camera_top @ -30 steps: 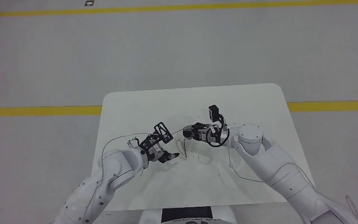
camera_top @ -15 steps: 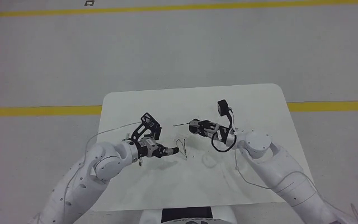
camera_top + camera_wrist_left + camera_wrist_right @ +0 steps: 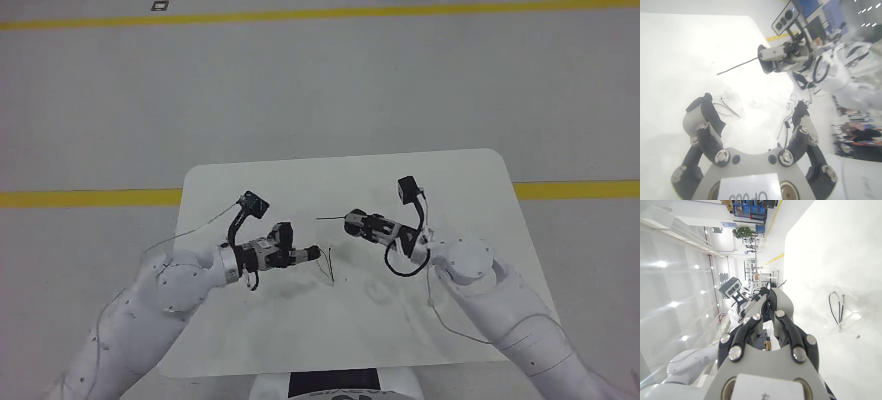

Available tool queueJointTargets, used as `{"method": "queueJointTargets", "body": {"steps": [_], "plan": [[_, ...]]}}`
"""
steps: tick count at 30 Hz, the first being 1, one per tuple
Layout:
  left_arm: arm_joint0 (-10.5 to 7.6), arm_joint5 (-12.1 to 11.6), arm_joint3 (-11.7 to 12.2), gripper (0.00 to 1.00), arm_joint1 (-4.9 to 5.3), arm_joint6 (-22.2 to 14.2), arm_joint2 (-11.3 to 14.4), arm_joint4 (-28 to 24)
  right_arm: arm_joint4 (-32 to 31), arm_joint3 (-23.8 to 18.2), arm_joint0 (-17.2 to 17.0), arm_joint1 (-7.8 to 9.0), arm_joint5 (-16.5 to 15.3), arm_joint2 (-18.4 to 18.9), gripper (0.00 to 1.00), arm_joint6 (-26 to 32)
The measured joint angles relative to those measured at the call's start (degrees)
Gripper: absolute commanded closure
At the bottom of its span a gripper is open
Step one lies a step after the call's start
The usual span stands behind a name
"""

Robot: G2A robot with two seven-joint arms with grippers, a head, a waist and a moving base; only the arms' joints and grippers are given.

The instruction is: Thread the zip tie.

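Note:
My right gripper [image 3: 350, 221] hangs above the table's middle, shut on a black zip tie [image 3: 328, 218] whose thin tail sticks out toward the left arm. In the left wrist view that gripper [image 3: 762, 56] holds the zip tie [image 3: 736, 66] level above the table. From the right wrist view, the tie's tip [image 3: 783, 283] pokes past the closed fingers [image 3: 772, 294]. My left gripper [image 3: 310, 253] is high over the table, a short way from the tail, open and empty [image 3: 753, 103]. Loose black zip ties [image 3: 326, 265] lie on the table just beyond it.
The loose ties [image 3: 836, 308] rest on a clear plastic sheet [image 3: 849, 313]. A small clear ring [image 3: 375, 290] lies nearer the front, and a tiny dark bit [image 3: 858, 336] beside the sheet. The white table [image 3: 460, 180] has rounded corners and bare surface all round.
My right gripper has drawn back to the right with the zip tie. The left wrist has rolled and risen a little, and the two grippers stand about as far apart as before.

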Motion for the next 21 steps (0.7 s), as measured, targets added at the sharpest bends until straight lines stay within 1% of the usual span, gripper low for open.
{"method": "queueJointTargets", "body": {"steps": [1, 2, 4, 5, 6, 8, 16, 17, 18, 19, 20, 21], "plan": [[-0.06, 0.0, 0.3, 0.0, 0.11, -0.9, -0.3, -3.2, -0.6, -0.2, -0.3, 0.06, -0.9, 0.2, 1.0, 0.1], [-0.19, 0.0, 1.0, 0.0, 0.19, -2.4, -0.7, -7.6, -1.2, -0.4, -0.6, 0.1, -2.0, 0.5, 1.0, 0.2], [-0.53, 0.0, 2.6, 0.0, 0.17, -5.2, -1.3, -13.4, -1.9, -0.7, -1.0, 0.11, -3.6, 0.8, 1.0, 0.1], [-0.86, 0.0, 3.9, 0.0, 0.03, -7.0, -1.7, -16.6, -2.4, -0.9, -1.2, 0.08, -4.8, 0.9, 1.0, -0.3], [-1.17, 0.0, 4.7, 0.0, -0.11, -8.4, -1.9, -18.4, -2.6, -1.0, -1.4, 0.03, -5.6, 1.0, 1.0, -0.7], [-1.79, 0.0, 5.6, 0.0, -0.34, -10.2, -2.2, -19.6, -3.2, -1.3, -1.6, -0.09, -7.1, 1.1, 1.0, -2.0], [-1.74, 0.1, 5.7, 0.0, -0.39, -10.0, -2.0, -19.2, -2.9, -1.5, -1.8, -0.15, -7.6, 1.0, 1.0, -2.3], [-1.66, 0.1, 6.1, 0.0, -0.55, -10.2, -1.5, -20.7, -1.6, -1.4, -2.1, -0.23, -8.5, 1.0, 1.0, -1.8], [-1.85, 0.0, 6.6, 0.0, -0.7, -11.2, -1.1, -22.9, -0.3, -1.2, -2.3, -0.26, -9.6, 1.2, 1.0, -0.9], [-2.3, 0.0, 7.5, 0.0, -0.83, -13.0, -0.9, -26.0, 1.2, -0.8, -2.4, -0.26, -10.8, 1.5, 1.0, 0.3], [-3.02, 0.0, 8.9, 0.0, -1.0, -15.6, -0.9, -30.2, 2.8, -0.2, -2.4, -0.23, -12.3, 1.9, 1.0, 2.1], [-3.5, 0.0, 9.9, 0.0, -1.13, -17.5, -0.9, -32.8, 3.9, 0.2, -2.4, -0.21, -13.1, 2.2, 1.0, 3.3]]}}
